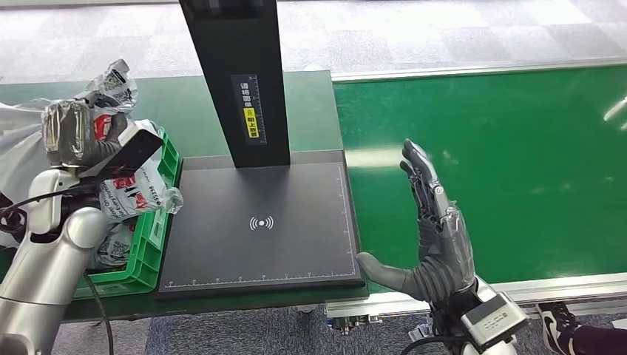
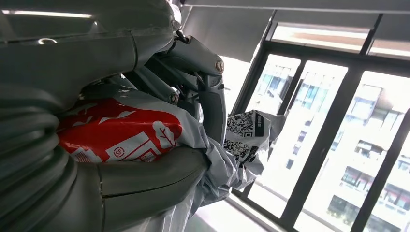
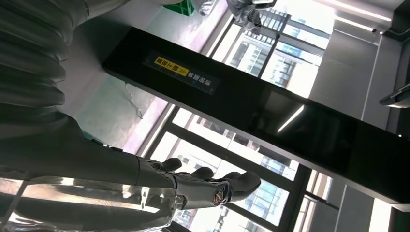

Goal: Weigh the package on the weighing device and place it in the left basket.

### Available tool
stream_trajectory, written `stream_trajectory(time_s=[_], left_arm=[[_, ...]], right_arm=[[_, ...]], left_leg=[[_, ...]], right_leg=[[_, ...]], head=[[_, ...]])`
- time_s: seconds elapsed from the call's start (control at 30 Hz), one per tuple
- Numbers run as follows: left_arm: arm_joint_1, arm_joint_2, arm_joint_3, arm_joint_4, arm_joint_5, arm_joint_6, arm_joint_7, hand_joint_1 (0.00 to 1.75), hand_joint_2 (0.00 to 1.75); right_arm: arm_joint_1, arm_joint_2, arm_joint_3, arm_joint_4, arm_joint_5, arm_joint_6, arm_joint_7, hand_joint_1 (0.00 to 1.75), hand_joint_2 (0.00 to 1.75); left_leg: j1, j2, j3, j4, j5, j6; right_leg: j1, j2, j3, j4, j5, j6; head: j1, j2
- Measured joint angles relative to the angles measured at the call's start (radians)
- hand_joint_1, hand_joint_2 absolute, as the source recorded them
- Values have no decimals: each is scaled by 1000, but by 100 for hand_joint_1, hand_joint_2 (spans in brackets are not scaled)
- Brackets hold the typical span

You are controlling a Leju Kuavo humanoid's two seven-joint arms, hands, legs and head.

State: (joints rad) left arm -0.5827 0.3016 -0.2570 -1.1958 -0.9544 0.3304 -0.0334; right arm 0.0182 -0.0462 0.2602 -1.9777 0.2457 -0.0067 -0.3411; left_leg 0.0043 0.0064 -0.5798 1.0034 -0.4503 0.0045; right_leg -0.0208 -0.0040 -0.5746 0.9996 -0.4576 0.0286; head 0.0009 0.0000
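My left hand point(image 1: 74, 133) grips a grey plastic package point(image 1: 114, 85) with a red-and-white label, held above the green basket point(image 1: 151, 251) at the left. In the left wrist view the package point(image 2: 125, 135) is clamped between the thumb and the fingers point(image 2: 212, 101), its QR-code flap sticking out past them. The black weighing device point(image 1: 259, 222) lies flat in the middle with nothing on its plate, and its black post point(image 1: 244, 81) rises at the back. My right hand point(image 1: 436, 229) stands open beside the plate's right edge, fingers straight and holding nothing; the right hand point(image 3: 203, 186) also appears in its wrist view.
Several bagged packages point(image 1: 137, 192) fill the green basket. A green conveyor belt point(image 1: 503, 163) runs to the right of the scale. A person's shoe point(image 1: 554, 325) shows at the bottom right, beyond the table's front edge.
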Motion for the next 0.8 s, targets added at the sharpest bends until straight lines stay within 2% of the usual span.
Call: stream_trajectory(time_s=[0.1, 0.13, 0.33, 0.8], left_arm=[[-15, 1, -5, 45, 4, -24, 11, 22, 175], [-21, 1, -7, 59, 3, -33, 18, 0, 175], [-68, 0, -20, 136, -6, -85, 55, 0, 175], [-114, -4, -46, 201, -11, -94, 70, 0, 175]], right_arm=[[-7, 0, 0, 1, -1, 4, 10, 0, 175], [-8, 0, 0, 1, -1, 5, 13, 0, 175], [-13, 0, 0, 1, 1, 12, 23, 0, 175], [-10, -4, 0, 1, 4, 11, 24, 0, 175]], left_leg=[[0, 0, 0, 0, 0, 0], [0, 0, 0, 0, 0, 0], [0, 0, 0, 0, 0, 0], [0, 0, 0, 0, 0, 0]], right_leg=[[0, 0, 0, 0, 0, 0], [0, 0, 0, 0, 0, 0], [0, 0, 0, 0, 0, 0], [0, 0, 0, 0, 0, 0]], head=[[0, 0], [0, 0], [0, 0], [0, 0]])
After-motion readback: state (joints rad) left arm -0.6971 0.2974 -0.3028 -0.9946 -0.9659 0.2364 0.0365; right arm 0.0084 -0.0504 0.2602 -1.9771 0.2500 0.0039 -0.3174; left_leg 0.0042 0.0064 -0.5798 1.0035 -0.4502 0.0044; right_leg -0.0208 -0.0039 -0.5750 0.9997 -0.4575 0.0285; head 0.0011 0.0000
